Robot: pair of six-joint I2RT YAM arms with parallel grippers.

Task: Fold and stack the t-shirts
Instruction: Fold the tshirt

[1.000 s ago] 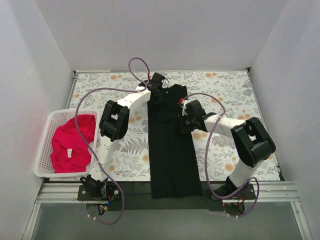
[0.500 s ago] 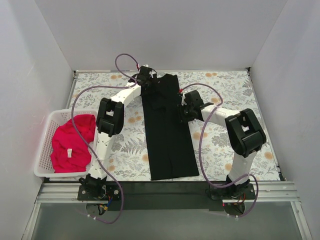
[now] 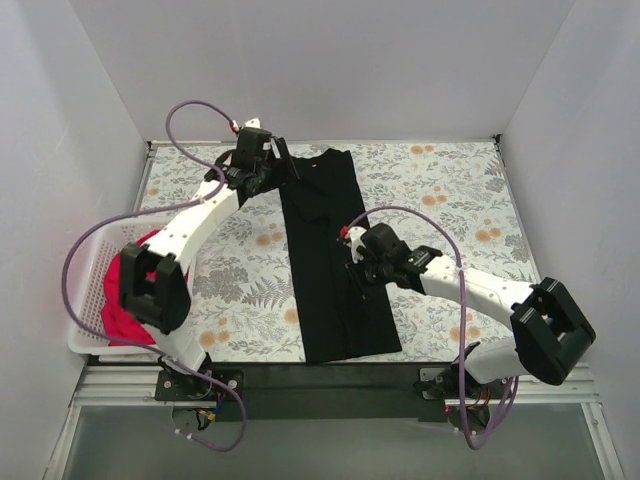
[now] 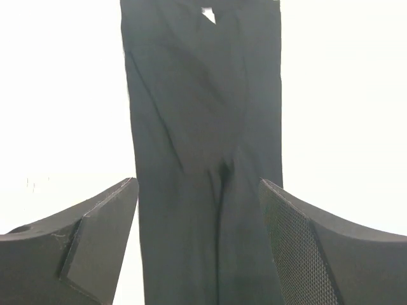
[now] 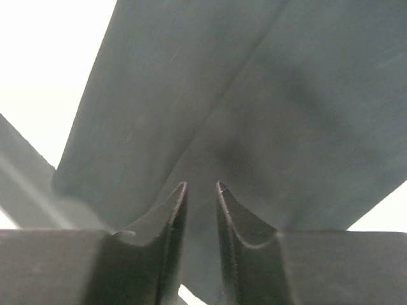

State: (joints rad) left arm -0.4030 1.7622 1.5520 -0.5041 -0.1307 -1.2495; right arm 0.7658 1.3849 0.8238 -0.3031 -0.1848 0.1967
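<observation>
The black t-shirt [image 3: 330, 260] lies as a long narrow strip down the middle of the table, its white neck label [image 4: 207, 14] at the far end. My left gripper [image 3: 284, 165] is open and empty, hovering just off the shirt's far left corner; in the left wrist view [image 4: 198, 184] the cloth lies below the wide-spread jaws. My right gripper [image 3: 354, 250] hovers just above the shirt's right half at mid-length. In the right wrist view [image 5: 200, 185] its jaws are nearly together, with nothing between them and the black cloth [image 5: 254, 114] lying below. The red-pink t-shirt [image 3: 110, 305] lies bunched in the basket.
The white lattice basket [image 3: 82, 310] stands at the left edge, partly hidden by my left arm's elbow [image 3: 155, 290]. The floral tablecloth [image 3: 450, 200] covers the table. White walls close in on three sides. A black strip runs along the near edge [image 3: 330, 385].
The shirt slid away from the near edge. My left gripper let go of the collar and moved left. My right gripper moved nearer over the shirt's right half.
</observation>
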